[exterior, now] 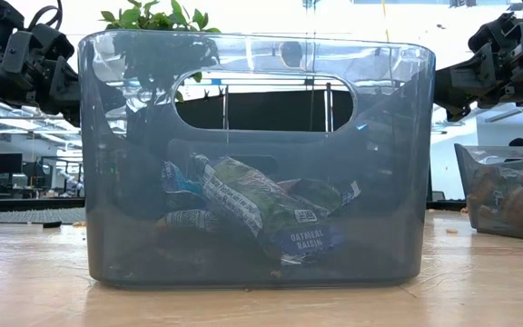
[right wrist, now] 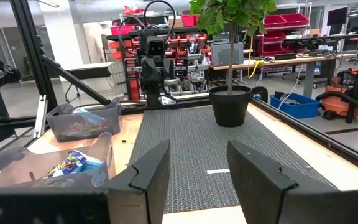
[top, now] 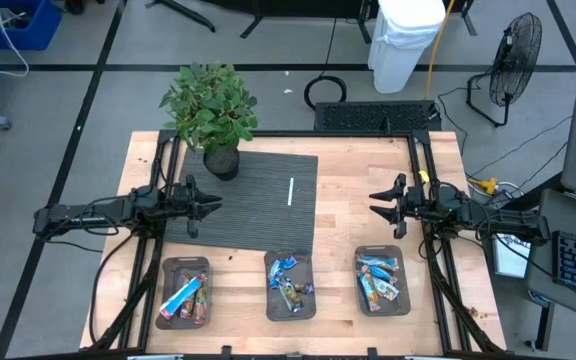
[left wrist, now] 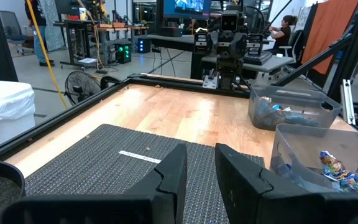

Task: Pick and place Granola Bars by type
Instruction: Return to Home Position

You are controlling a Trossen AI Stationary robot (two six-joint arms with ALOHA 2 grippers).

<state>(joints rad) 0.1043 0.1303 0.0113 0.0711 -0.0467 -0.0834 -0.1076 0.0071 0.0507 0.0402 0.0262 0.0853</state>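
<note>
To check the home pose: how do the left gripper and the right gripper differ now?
The left gripper hangs over the grey mat; the right gripper over bare wooden table. The left gripper's fingers stand closer together than the right gripper's. Both are open, empty, facing each other.

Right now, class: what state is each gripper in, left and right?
Left gripper: open, holding nothing.
Right gripper: open, holding nothing.

Pretty clearly a robotics lab slash workshop: butcher-block wooden table [top: 368, 210] on a taped grey floor, black pedestal fan [top: 516, 48] at its 2 o'clock, white lined trash bin [top: 405, 40] at 1, blue plastic crates [top: 13, 22] at 10. Racks of red parts bins [right wrist: 182, 40] and an orange shop vac [right wrist: 347, 92] stand around too.
</note>
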